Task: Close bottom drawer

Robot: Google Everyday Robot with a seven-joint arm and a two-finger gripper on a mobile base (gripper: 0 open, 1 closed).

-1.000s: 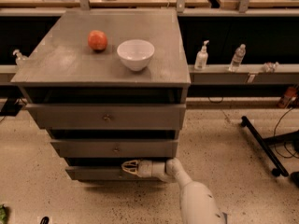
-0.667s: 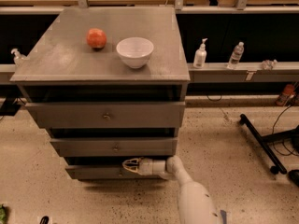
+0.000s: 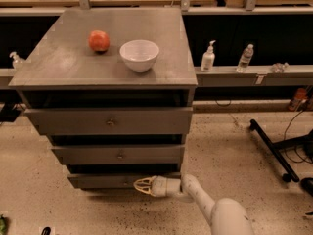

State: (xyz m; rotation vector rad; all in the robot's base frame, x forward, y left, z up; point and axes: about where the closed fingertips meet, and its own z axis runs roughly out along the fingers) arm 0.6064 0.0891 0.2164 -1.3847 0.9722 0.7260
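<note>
The bottom drawer (image 3: 102,181) is the lowest of the grey cabinet's three drawers, a slim grey front panel near the floor, set a little back from the middle drawer front (image 3: 117,154). My gripper (image 3: 140,184) reaches in from the lower right on a white arm. Its pale fingertips are moving away from the right part of the bottom drawer's front panel. The drawer's knob shows just left of the fingertips.
The top drawer (image 3: 110,121) stands out a little. A red apple (image 3: 99,40) and a white bowl (image 3: 139,55) sit on the cabinet top (image 3: 58,67). Bottles (image 3: 208,58) stand on a ledge to the right. A black chair base (image 3: 274,151) is on the floor at right.
The view of the cabinet is unchanged. My gripper has moved down and away from the bottom drawer front, which sits as far out as before.
</note>
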